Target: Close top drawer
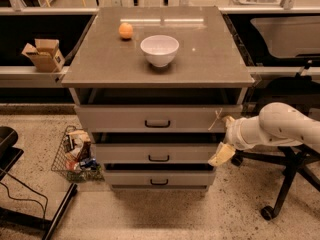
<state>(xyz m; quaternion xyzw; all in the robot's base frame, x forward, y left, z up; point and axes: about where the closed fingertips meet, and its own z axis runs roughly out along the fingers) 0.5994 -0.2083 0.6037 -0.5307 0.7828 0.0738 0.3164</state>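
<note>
The top drawer [120,119] is a wide grey drawer standing partly pulled out under the grey cabinet top [210,59]. It has a small dark bail handle [157,123] at mid-front and a whitish scratch [216,119] near its right end. My gripper [225,137] is at the right end of the drawer front, on the end of my white arm [282,126], which comes in from the right. Its fingers are spread open: one fingertip [228,119] is by the scratch, the other [221,155] hangs lower, level with the middle drawer. It holds nothing.
Two shallower grey drawers [158,154] [158,178] stand slightly out below. A white bowl [159,50] and an orange [125,30] sit on the cabinet top. A wire basket [75,154] stands at the left, a cardboard box [44,54] on a shelf, and a wheeled chair base [287,184] at the right.
</note>
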